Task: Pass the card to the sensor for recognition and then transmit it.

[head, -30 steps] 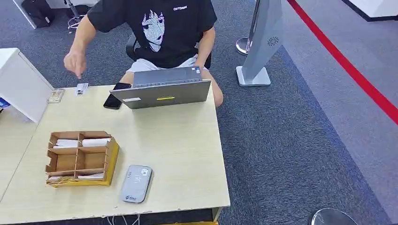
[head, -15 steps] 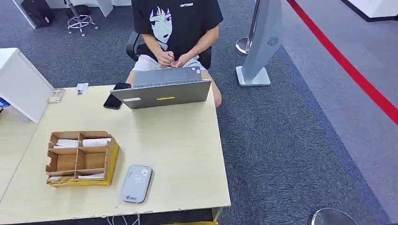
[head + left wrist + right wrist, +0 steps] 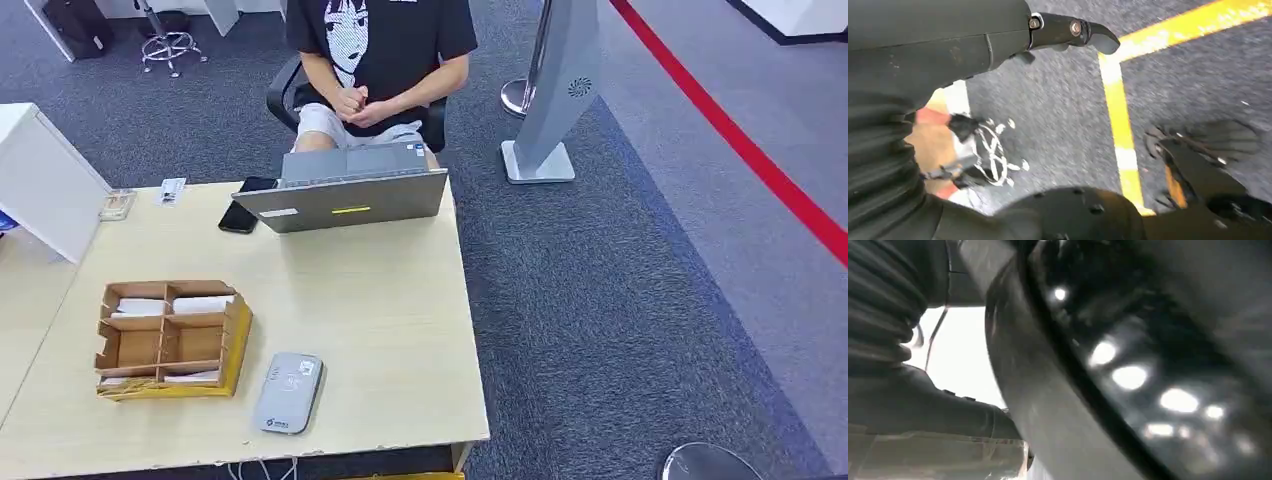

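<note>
Nearest me on the table [image 3: 380, 330]: grey sensor [image 3: 288, 392], then divided cardboard box [image 3: 170, 338] with white folded packs in its compartments. The card left of the phone looks thin, light, stiff, slick; I'd pinch it by its exposed edge. My left hand [image 3: 998, 45] hangs over carpet, fingers extended, holding nothing. Right hand [image 3: 908, 365]: can't tell. Far side: laptop [image 3: 345, 195], seated person [image 3: 385, 50].

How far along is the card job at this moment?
Nothing looks done yet. The card lies at the far edge of the table, left of the phone. Nothing is in hand: the left hand hangs over the floor, holding nothing. Picking a card, presenting it to the sensor and handing it over all remain.
</note>
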Tool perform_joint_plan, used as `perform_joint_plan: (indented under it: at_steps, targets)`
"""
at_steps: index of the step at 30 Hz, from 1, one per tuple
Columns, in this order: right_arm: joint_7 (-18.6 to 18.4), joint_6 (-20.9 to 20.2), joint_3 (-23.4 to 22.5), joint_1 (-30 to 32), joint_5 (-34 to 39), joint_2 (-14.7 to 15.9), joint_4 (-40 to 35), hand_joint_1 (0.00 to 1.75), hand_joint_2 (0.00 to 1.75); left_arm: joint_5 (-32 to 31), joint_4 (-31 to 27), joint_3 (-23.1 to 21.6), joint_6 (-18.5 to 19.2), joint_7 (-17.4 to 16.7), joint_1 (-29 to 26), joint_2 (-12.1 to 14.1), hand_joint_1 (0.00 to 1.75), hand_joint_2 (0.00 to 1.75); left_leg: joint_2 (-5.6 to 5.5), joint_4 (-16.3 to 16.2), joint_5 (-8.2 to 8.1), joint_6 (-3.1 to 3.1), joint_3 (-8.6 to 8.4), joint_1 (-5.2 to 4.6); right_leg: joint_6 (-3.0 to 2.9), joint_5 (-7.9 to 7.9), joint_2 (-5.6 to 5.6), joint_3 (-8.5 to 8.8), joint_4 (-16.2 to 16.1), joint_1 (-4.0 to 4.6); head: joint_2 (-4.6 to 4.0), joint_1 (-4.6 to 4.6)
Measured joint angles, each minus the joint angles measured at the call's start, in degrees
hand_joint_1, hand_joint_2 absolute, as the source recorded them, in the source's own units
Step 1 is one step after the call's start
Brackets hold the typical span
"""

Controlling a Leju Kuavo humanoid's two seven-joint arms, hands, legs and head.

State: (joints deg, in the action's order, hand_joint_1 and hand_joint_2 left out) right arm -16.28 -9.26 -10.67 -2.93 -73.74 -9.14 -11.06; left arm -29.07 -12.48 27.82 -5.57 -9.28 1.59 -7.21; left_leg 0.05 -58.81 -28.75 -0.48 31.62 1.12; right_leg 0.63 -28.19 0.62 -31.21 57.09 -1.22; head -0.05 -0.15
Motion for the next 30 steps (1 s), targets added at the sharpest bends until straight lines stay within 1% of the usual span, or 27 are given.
perform_joint_plan:
  at_steps: [3,6,7,9,10,12,14,15,16,18,22,25,30]
  targets:
    - [-0.7,-1.7,4.1,-1.2,-3.7,0.0,-0.1,0.00,0.00,-2.8,0.0,-1.2,-0.3,-2.1,0.3,0.0,0.00,1.75,-0.01,0.0,0.00,0.01,-0.06,-0.01,0.00,0.00,0.00,-0.01,0.0,0.00,-0.02,0.00]
    - [-1.1,-3.4,7.6,-2.4,-6.3,0.0,-0.1,0.00,0.00,-3.4,0.0,-1.9,0.2,-3.6,0.5,0.1,0.00,1.75,0.00,0.0,0.00,0.00,-0.08,-0.01,0.00,0.03,0.02,0.00,0.0,0.00,-0.02,0.00]
    - [-1.5,-4.1,8.5,-2.7,-6.3,0.0,-0.1,0.00,0.00,-3.4,0.0,-2.0,0.3,-3.9,0.6,0.2,0.00,1.75,0.00,0.0,0.00,0.00,-0.09,0.00,0.00,0.03,0.03,-0.01,0.0,0.00,-0.02,0.00]
    - [-3.0,-5.7,9.0,-3.0,-4.3,0.0,-0.1,0.00,0.00,-3.3,0.0,-2.1,0.2,-4.6,0.8,0.4,0.00,1.75,-0.01,0.0,0.00,0.00,-0.11,0.01,-0.02,0.02,0.01,0.03,0.0,0.02,-0.02,0.00]
    - [-3.7,-6.1,8.9,-3.1,-3.0,0.0,-0.1,0.00,0.00,-3.3,0.0,-2.1,0.1,-4.7,0.8,0.4,0.00,0.00,-0.02,0.0,0.00,0.00,-0.10,0.02,-0.02,0.01,0.01,0.09,0.0,0.04,0.00,0.00]
    - [-4.6,-5.8,8.4,-3.0,0.0,0.1,-0.1,0.00,0.00,-3.1,0.0,-2.1,0.0,-5.1,0.8,0.6,0.00,0.00,-0.02,0.0,-0.02,-0.02,-0.10,0.07,-0.03,0.01,0.01,0.09,0.0,0.10,-0.02,0.00]
    - [-4.8,-4.4,7.6,-2.7,2.0,0.2,-0.1,0.00,0.00,-3.1,0.0,-2.1,0.0,-5.2,0.8,0.6,0.00,0.00,-0.02,0.0,-0.02,-0.02,-0.09,0.07,-0.03,0.00,0.01,0.09,0.0,0.11,-0.02,0.00]
    - [-4.7,-3.9,7.2,-2.5,2.4,0.3,-0.1,0.00,1.75,-3.2,0.0,-2.1,0.1,-5.3,0.8,0.6,0.00,0.00,-0.02,0.0,-0.02,-0.02,-0.08,0.07,-0.03,0.00,0.00,0.09,0.0,0.11,0.00,0.02]
    - [-4.3,-3.4,6.7,-2.3,2.7,0.4,-0.1,0.00,1.75,-3.4,0.0,-2.1,0.2,-5.3,0.8,0.6,0.00,1.75,-0.01,0.0,-0.02,-0.02,-0.06,0.08,-0.03,0.00,0.00,0.08,0.0,0.11,0.00,0.00]
    - [-2.7,-1.2,6.4,-1.7,2.8,0.4,-0.2,0.00,1.75,-3.8,0.0,-2.1,0.3,-5.2,0.8,0.6,0.00,1.75,-0.03,0.0,-0.02,-0.02,-0.04,0.08,-0.03,0.00,0.00,0.08,0.0,0.11,-0.02,0.02]
    - [3.2,2.9,5.2,-0.1,4.2,0.4,-0.1,0.00,1.75,-4.0,0.0,-2.1,-1.7,-2.2,0.8,0.5,0.00,1.75,-0.07,0.0,-0.02,-0.02,0.02,0.08,-0.03,0.00,-0.08,0.07,0.0,0.11,-0.02,0.02]
    - [5.1,3.4,4.4,0.5,4.9,0.4,-0.1,0.00,1.75,-3.0,0.0,-2.0,-2.3,-1.3,0.8,0.4,0.00,1.75,-0.05,0.0,-0.02,-0.02,0.01,0.07,-0.03,0.00,-0.05,0.07,0.0,0.10,0.00,0.00]
    - [6.2,3.0,3.6,1.0,5.5,0.2,0.0,0.00,1.75,-2.1,0.0,-1.7,-2.2,-0.2,0.8,0.2,0.00,1.75,-0.06,0.0,-0.02,-0.02,0.01,0.06,-0.03,0.00,-0.08,0.07,0.0,0.09,-0.02,0.00]
